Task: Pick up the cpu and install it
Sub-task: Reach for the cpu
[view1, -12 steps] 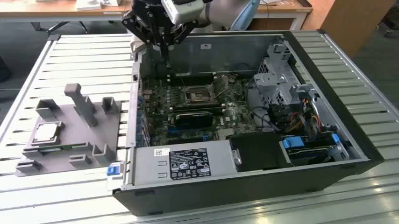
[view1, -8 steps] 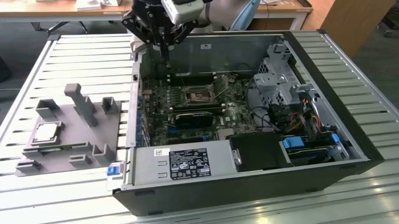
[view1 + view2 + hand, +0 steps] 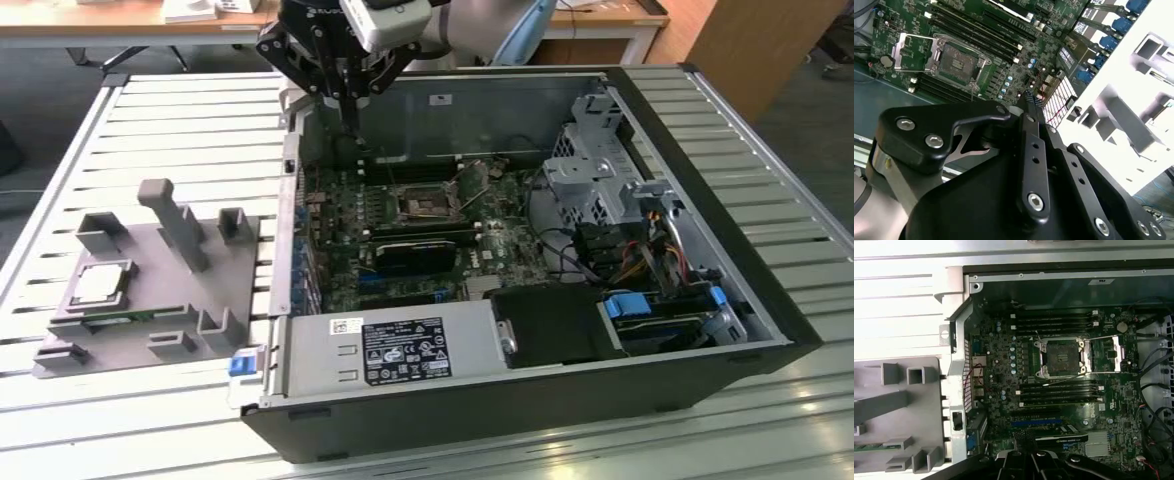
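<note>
At the exterior view's left, on the slatted surface (image 3: pixel 160 110), a grey holder (image 3: pixel 150 252) carries the cpu (image 3: pixel 103 283). It lies flat in a shallow nest with its silver top up, untouched. Further right, the claw (image 3: pixel 352 128) hangs over the wall of the open case (image 3: pixel 534 400) nearest the holder, well apart from the cpu. In the second wrist view its fingers (image 3: pixel 1030 120) are pressed together and hold nothing. Right of that, on the board (image 3: pixel 347 200), the socket (image 3: pixel 430 205) stands bare, and the first wrist view shows its plate (image 3: pixel 1109 355) swung aside, so the seat looks ready. At the far right sit the drive cage (image 3: pixel 601 160) and a tangle of cables (image 3: pixel 654 240). The pick has not begun, I'd say. To do it well, the claw would need to spread wider than the chip before it comes down. It should then descend square over the nest and close on two opposite edges rather than on the top. A light squeeze seems wise, since the chip is thin and could tilt or jam against the nest's walls if caught off centre. Once lifted, it should be kept level.
</note>
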Robot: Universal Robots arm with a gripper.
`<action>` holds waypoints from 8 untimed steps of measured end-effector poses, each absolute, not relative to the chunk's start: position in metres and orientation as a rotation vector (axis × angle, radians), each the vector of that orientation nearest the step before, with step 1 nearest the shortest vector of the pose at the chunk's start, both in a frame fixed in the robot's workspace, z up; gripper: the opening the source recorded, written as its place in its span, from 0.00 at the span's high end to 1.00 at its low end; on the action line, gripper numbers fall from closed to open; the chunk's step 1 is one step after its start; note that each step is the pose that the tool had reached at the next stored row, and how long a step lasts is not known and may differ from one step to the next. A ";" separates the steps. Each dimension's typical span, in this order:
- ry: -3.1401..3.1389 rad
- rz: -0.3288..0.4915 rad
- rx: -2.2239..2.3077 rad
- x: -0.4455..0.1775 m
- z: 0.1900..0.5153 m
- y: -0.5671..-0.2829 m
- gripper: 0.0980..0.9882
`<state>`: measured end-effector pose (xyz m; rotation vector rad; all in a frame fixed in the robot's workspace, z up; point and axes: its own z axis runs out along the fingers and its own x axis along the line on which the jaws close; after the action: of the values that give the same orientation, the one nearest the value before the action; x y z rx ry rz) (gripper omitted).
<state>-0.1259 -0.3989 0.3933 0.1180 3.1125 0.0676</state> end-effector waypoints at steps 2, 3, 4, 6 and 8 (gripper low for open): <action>3.112 0.068 0.118 -0.129 0.393 -0.399 0.99; 3.112 0.068 0.118 -0.131 0.393 -0.399 0.99; 3.112 0.068 0.118 -0.133 0.393 -0.399 0.99; 3.112 0.068 0.118 -0.136 0.393 -0.399 0.99; 3.112 0.068 0.118 -0.139 0.393 -0.399 0.99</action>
<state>-0.1387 -0.3989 0.3932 0.1180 3.1125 0.0677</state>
